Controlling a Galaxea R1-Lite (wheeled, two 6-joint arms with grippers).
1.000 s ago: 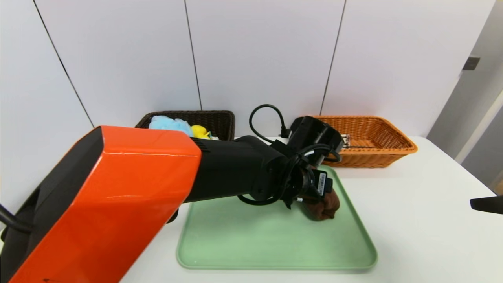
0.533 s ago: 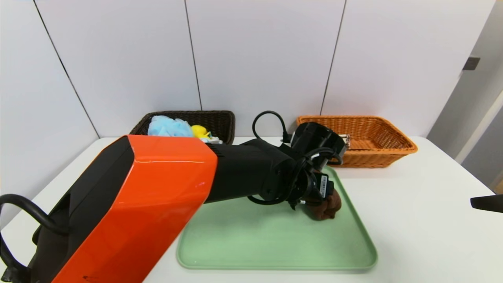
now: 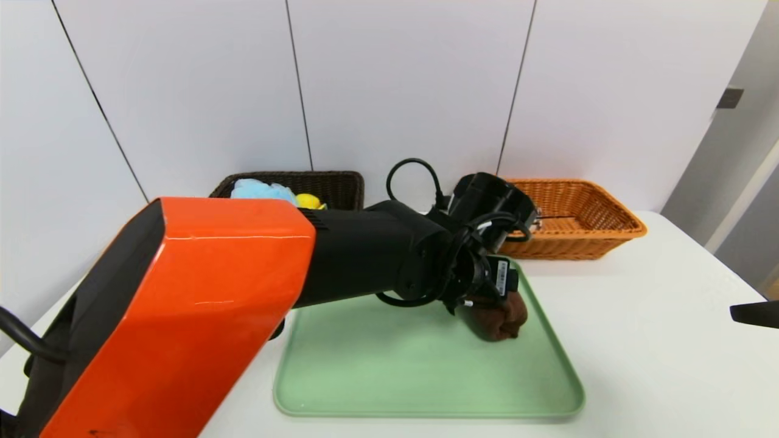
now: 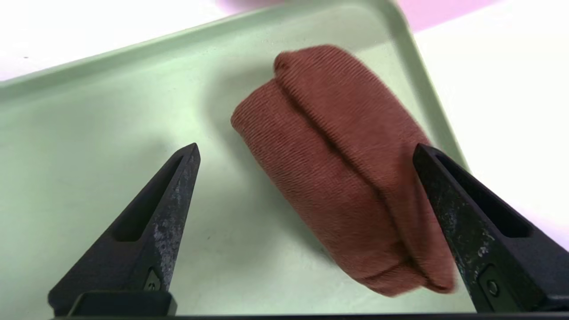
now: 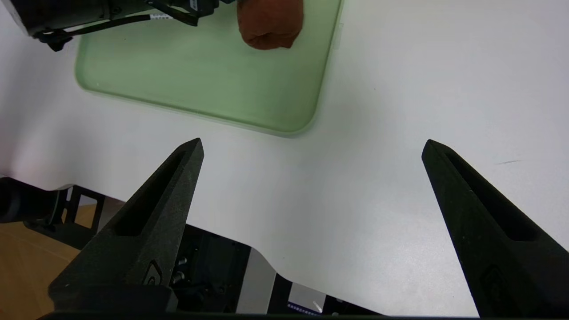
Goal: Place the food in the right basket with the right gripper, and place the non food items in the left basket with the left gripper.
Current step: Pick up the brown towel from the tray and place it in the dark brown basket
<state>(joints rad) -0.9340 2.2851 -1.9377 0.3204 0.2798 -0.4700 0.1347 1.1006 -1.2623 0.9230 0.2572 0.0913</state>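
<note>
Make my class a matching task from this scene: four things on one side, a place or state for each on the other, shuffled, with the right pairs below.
1. Brown cloth
2. Yellow toy
3. Left tool
4. Right tool

A. In the dark basket
B. Open, above bare white table
C. On the green tray
D. Open, over the tray, one finger beside the cloth

Right pairs: 1-C, 2-A, 3-D, 4-B
</note>
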